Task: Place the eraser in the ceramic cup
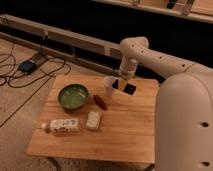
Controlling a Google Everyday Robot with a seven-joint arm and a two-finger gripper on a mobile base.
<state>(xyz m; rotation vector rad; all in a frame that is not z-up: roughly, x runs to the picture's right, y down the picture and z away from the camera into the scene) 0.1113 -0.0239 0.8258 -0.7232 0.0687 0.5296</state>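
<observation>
Your gripper (124,81) is clenched on the eraser (126,88), holding it just beside the cup (109,86), above the table (125,132). Judge it light, stiff and rubbery, not fragile. A pinch across its narrow sides suits it, since it is longer than the cup's mouth is wide.

Light wooden table (125,140) stands on a pale, speckled floor (17,125). Dark cables (50,67) and a small dark box (26,65) lie on the floor at left. Behind, a dark wall (75,15) carries a pale horizontal rail (75,39). Lighting dim and warm.
</observation>
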